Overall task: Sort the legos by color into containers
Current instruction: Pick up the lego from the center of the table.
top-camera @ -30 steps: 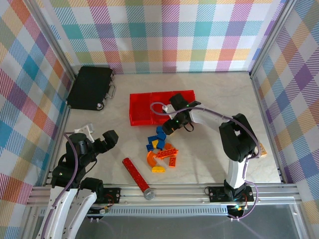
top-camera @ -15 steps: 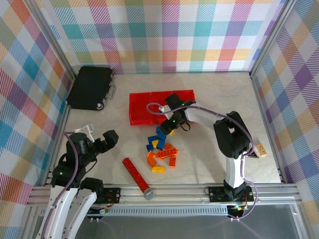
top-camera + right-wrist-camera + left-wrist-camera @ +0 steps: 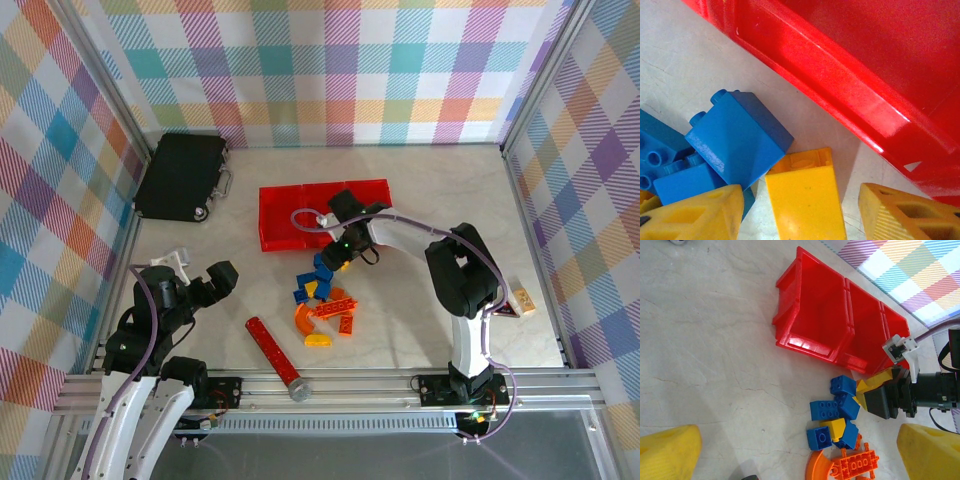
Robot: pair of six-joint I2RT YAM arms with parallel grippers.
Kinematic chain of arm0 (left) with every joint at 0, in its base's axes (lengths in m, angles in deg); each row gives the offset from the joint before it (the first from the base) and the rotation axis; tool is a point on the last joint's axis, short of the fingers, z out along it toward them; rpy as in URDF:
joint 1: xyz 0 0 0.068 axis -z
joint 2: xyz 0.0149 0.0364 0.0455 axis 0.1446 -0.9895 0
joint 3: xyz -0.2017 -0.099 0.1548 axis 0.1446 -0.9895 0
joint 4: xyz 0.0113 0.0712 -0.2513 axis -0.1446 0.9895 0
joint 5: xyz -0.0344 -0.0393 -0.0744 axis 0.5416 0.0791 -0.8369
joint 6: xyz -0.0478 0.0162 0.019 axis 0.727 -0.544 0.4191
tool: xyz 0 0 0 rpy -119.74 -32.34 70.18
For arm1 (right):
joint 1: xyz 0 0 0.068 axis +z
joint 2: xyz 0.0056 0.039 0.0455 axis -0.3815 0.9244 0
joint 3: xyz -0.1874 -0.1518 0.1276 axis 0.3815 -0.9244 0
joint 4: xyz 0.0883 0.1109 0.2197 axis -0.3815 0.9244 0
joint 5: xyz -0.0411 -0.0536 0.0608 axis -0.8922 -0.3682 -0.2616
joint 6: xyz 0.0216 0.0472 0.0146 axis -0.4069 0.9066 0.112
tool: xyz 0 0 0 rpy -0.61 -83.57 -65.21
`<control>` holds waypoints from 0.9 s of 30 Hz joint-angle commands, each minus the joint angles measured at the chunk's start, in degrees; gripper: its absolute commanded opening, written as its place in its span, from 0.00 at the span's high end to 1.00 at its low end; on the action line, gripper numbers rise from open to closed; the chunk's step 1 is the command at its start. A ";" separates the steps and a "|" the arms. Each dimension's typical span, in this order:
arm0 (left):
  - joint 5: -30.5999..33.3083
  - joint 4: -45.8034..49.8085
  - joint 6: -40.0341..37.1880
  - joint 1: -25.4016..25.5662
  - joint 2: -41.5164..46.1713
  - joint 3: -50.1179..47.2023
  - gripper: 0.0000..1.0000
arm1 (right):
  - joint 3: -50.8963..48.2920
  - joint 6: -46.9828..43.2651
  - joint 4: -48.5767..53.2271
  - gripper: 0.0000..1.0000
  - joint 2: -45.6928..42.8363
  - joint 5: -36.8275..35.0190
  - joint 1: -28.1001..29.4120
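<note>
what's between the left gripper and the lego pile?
Bare table between left gripper and legos, seen from the top camera; the red cylinder lies nearer the bases, off that line.

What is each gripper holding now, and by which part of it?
Nothing is gripped yet. The right gripper straddles a yellow lego across its sides, with a gap at one finger. The left gripper is open, empty.

Yellow brick (image 3: pixel 805 200) cut off at bottom edge; containers (image 3: pixel 850 75) partly cropped.
</note>
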 commanded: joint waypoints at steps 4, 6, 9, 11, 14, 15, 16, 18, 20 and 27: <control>-0.62 0.98 0.27 0.33 0.32 0.71 0.00 | -0.06 2.82 0.79 0.42 2.32 -3.88 0.23; -0.62 0.99 0.34 0.34 0.43 0.71 0.00 | -0.49 3.02 0.65 0.42 2.41 -4.07 0.23; -0.65 0.88 0.36 0.33 0.43 0.67 0.00 | -1.22 3.38 0.55 0.41 2.41 -4.61 0.23; -0.71 0.77 0.35 0.38 0.49 0.63 0.00 | -1.66 3.53 0.46 0.41 2.41 -5.17 0.23; -0.72 0.76 0.28 0.34 0.50 0.51 0.00 | -2.08 3.45 0.61 0.39 2.41 -5.86 0.27; -0.71 0.73 0.31 0.33 0.43 0.57 0.00 | -2.07 3.36 0.79 0.39 2.41 -6.06 0.23; -0.78 0.72 0.32 0.33 0.54 0.62 0.00 | -2.18 3.36 0.87 0.39 2.32 -6.33 0.23; -0.80 0.79 0.33 0.33 0.52 0.62 0.00 | -2.37 3.35 0.93 0.40 2.07 -6.89 0.23; -0.79 0.84 0.29 0.33 0.60 0.57 0.00 | -2.76 3.03 0.73 0.41 1.56 -6.84 0.21; -0.78 0.79 0.35 0.33 0.66 0.63 0.00 | -5.92 1.44 -2.03 0.39 -2.10 -1.09 -0.62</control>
